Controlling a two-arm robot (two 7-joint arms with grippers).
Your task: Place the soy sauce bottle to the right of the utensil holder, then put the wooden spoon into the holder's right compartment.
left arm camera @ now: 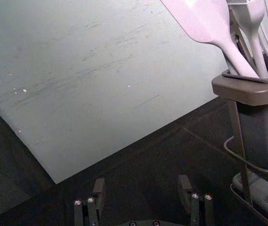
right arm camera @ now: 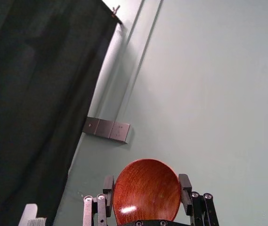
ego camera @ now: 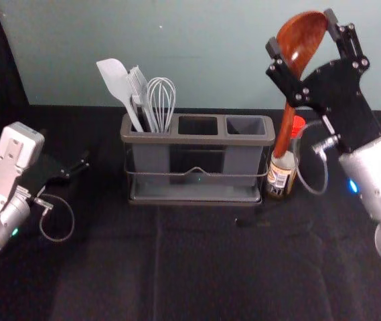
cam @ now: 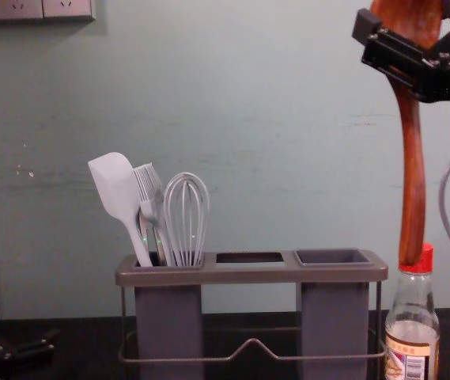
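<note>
Right gripper (ego camera: 300, 31), above the bottle (cam: 412, 348), clamps the spoon (ego camera: 298, 50) by its bowl (right arm camera: 145, 188), handle (cam: 413, 174) seemingly free for insertion; left gripper (left arm camera: 142, 180) gapes beside the holder (ego camera: 197, 140).

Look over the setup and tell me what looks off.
The utensil holder has no cup beneath its middle slot, unlike its left and right ones, so an insert may be missing. The soy sauce bottle stands upright; I see no spill.

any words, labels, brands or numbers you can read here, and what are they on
No text is legible enough to quote.
Soy sauce bottle: its label has print and a barcode, too small and blurred to read.
Utensil holder, wooden spoon: no lettering seen.
</note>
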